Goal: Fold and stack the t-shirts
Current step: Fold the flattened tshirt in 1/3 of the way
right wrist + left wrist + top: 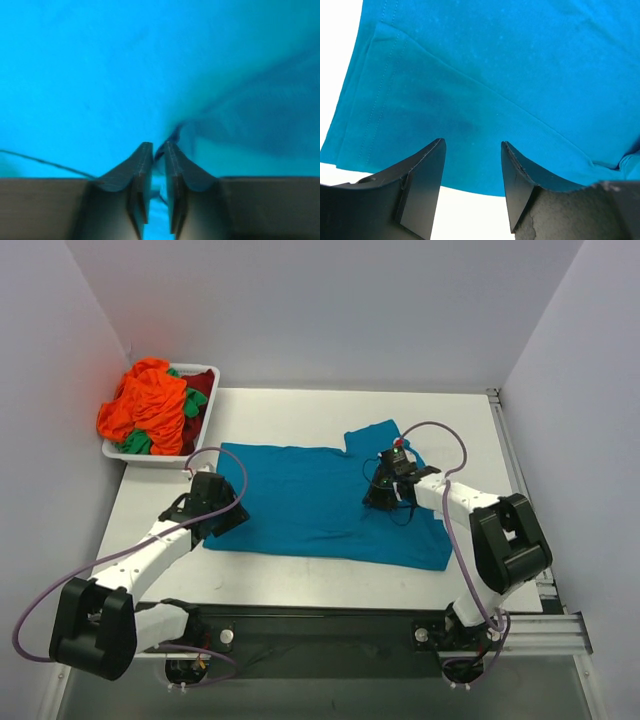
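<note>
A teal-blue t-shirt point(310, 502), one long side folded over, lies flat across the middle of the table. My left gripper point(234, 517) hovers at its left hem, open, with nothing between the fingers; in the left wrist view the gripper point(472, 146) frames the shirt's hem point(470, 100) and bare table. My right gripper point(380, 500) sits on the shirt's right part, below a sleeve. In the right wrist view this gripper point(159, 146) is slightly open and opening over the teal cloth point(100, 75). More t-shirts, orange point(145, 408), green point(195, 400) and dark red point(201, 383), are heaped in the tray.
The white tray point(160, 456) stands at the back left corner of the table. White walls close in the back and both sides. A metal rail point(515, 470) runs along the table's right edge.
</note>
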{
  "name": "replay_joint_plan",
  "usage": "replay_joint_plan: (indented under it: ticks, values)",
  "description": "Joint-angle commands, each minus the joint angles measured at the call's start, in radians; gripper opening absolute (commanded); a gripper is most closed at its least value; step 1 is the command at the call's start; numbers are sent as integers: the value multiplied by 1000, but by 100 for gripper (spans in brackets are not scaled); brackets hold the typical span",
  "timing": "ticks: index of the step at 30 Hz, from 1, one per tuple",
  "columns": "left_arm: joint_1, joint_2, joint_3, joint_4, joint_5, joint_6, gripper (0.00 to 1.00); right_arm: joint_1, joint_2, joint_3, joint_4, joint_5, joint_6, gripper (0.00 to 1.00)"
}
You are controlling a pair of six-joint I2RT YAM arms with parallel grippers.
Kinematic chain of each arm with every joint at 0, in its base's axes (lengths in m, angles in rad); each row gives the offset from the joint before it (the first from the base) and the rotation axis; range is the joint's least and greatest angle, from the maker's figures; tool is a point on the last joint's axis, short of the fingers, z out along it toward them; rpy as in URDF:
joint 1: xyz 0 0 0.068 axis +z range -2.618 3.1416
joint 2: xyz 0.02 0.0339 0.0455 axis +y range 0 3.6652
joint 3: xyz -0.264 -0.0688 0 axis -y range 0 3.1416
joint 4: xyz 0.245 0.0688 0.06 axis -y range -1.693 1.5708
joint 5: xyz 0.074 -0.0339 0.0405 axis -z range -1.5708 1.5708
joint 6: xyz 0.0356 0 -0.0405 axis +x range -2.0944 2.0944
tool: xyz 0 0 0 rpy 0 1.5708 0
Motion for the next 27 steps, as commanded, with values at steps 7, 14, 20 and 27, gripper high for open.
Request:
replay_joint_plan:
  ticks: [7,14,20,27]
  values:
    - [21,53,97,-31,-81,-19,59,4,1,118,-92,42,-96,43]
    - [85,133,212,-126,-185,-71,55,2,-175,-1,-131,145,-82,42]
    - [91,234,309,-170,-264,-112,53,-48,-273,-112,-132,166,-99,41]
    - [88,331,356,-232,-331,-178,52,-139,-312,-150,-132,130,-138,41]
